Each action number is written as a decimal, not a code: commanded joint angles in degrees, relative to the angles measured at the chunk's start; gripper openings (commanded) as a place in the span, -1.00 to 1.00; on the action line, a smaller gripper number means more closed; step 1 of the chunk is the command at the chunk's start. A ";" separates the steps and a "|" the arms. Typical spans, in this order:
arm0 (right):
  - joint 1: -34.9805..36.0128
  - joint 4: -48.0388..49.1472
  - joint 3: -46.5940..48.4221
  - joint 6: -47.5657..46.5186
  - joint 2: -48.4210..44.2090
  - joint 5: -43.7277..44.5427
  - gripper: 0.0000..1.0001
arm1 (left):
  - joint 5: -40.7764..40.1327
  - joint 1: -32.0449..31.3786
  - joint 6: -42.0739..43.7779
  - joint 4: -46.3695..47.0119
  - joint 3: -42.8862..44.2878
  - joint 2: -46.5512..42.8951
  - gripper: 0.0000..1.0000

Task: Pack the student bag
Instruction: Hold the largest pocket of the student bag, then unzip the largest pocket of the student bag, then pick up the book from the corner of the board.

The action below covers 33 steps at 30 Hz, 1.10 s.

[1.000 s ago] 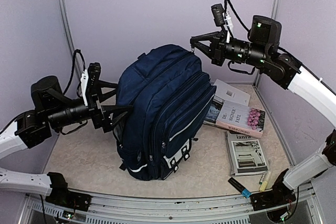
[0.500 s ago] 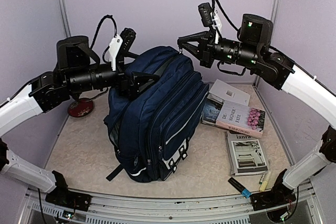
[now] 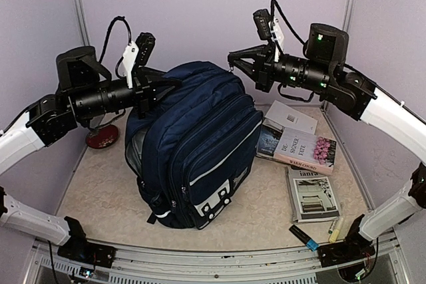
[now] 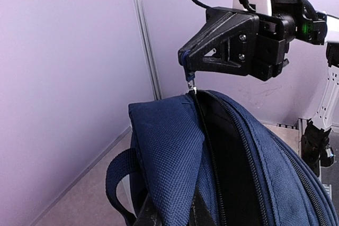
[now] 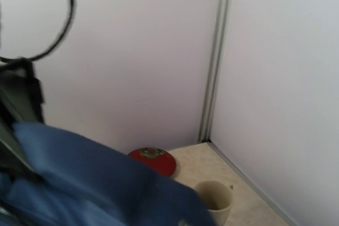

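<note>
Bag (image 3: 200, 144) is standing upright in the middle of the table, front pockets facing the near edge, with both arms meeting over its top. The right gripper (image 4: 185, 59) is closed tight on the zip pull (image 4: 190, 84) of the main compartment, which you see best from the left wrist camera. The left gripper (image 3: 174, 83) looks clamped on the fabric at the rear of the top, jaws drawn close together. My guess is that one side anchors the cloth so the zip has something to pull against and the bag doesn't just flop or slide along with it. The zip is already parted at the top, showing a dark gap between the teeth, so I'd say the opening step is underway but nothing is packed. The bag itself is dark navy woven fabric with a white stripe across the front pocket, a white patch with square holes low on the front, and a carry loop hanging off the back. It looks soft and a bit slumped, so it'll probably sag if let go. The books (image 3: 303, 147) and pens (image 3: 319, 234) wait just to its right, while the cup (image 5: 214, 197) sits off by the wall.
</note>
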 commanded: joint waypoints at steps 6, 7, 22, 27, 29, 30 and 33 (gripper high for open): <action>-17.68 9.31 -18.05 7.03 -10.84 0.22 -1.00 | -0.95 0.23 4.05 3.92 -3.55 -11.47 -1.00; -20.07 10.79 -20.76 8.93 -11.76 -0.90 -1.00 | -0.32 0.23 4.17 4.53 -3.77 -12.31 -1.00; -27.20 27.38 -41.81 20.15 1.58 -15.01 -1.00 | 0.39 0.23 0.64 11.06 -4.86 -19.65 -1.00; -27.46 27.19 -40.70 21.01 4.29 -16.48 -1.00 | -2.09 0.23 0.63 10.65 -6.02 -19.08 -1.00; -27.47 24.17 -39.24 20.12 3.78 -15.59 -1.00 | -5.01 0.23 1.64 9.96 -5.75 -17.96 -1.00; -27.47 21.78 -38.15 18.92 3.33 -14.61 -1.00 | -6.78 0.23 2.45 9.64 -5.49 -17.12 -1.00; -27.53 13.52 -34.82 17.31 1.37 -9.14 -1.00 | -12.83 0.15 6.69 8.91 -3.84 -13.60 -1.00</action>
